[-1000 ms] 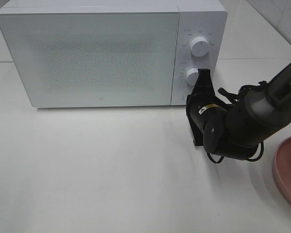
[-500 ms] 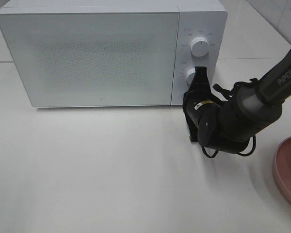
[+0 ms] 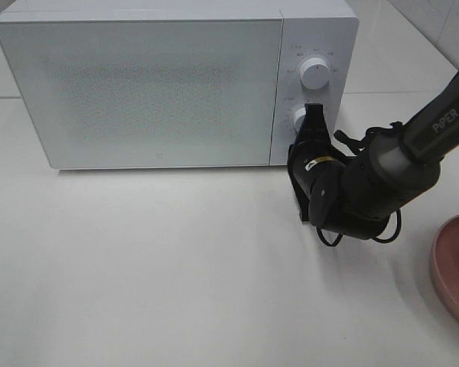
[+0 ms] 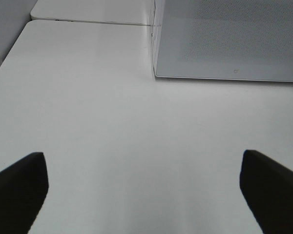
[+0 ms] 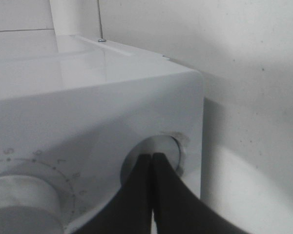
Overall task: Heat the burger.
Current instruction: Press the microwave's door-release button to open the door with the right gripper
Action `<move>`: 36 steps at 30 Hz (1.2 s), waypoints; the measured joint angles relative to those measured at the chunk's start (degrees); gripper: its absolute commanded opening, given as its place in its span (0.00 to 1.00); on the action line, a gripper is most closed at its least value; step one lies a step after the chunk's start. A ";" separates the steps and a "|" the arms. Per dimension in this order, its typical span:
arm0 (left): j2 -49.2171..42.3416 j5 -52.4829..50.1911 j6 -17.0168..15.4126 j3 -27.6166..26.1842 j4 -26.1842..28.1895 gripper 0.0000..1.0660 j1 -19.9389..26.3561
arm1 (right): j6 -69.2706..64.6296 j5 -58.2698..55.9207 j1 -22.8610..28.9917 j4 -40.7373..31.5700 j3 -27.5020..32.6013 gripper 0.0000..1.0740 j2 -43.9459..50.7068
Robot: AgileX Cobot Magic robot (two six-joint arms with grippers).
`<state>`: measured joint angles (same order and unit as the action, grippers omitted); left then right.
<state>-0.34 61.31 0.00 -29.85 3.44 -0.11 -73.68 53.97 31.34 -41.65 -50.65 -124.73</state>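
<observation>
You have the right gripper (image 5: 153,161), fingers pressed together, against the microwave (image 3: 138,84) button (image 5: 170,145). Left gripper (image 4: 145,192) spread wide above the white table (image 3: 176,267). You cannot make out the burger; the pink plate (image 3: 453,267) sits at the table's right edge.

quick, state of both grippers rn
left gripper: open, holding nothing
right gripper: shut, holding nothing, tips at the round button on the microwave

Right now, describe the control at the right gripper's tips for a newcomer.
Start at the white microwave and its control strip beside the door. Near that strip's corner, past the dial knob, sits a round button, flat and unnumbered.
</observation>
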 measured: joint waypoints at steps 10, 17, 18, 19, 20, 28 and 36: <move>0.00 0.00 0.00 0.00 0.00 0.94 0.00 | 2.98 1.60 0.63 -3.78 -2.81 0.00 -1.95; 0.00 0.00 0.00 0.00 0.00 0.94 0.00 | 4.30 2.06 1.26 -7.96 -5.27 0.00 -3.38; 0.00 0.00 0.00 0.00 0.00 0.94 0.00 | 4.53 2.01 1.26 -8.14 -5.39 0.00 -3.38; 0.00 0.00 0.00 0.00 0.00 0.94 0.00 | 4.70 1.95 1.26 -8.25 -5.44 0.00 -3.44; 0.00 0.00 0.00 0.00 0.00 0.94 0.00 | 4.70 1.95 1.26 -8.25 -5.44 0.00 -3.44; 0.00 0.00 0.00 0.00 0.00 0.94 0.00 | 4.76 1.78 1.26 -8.37 -5.56 0.00 -3.44; 0.00 0.00 0.00 0.00 0.00 0.94 0.00 | 4.64 1.43 1.20 -6.13 -4.35 0.00 -2.58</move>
<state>-0.34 61.31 0.00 -29.85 3.44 -0.11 -69.04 55.41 32.54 -47.78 -55.00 -127.31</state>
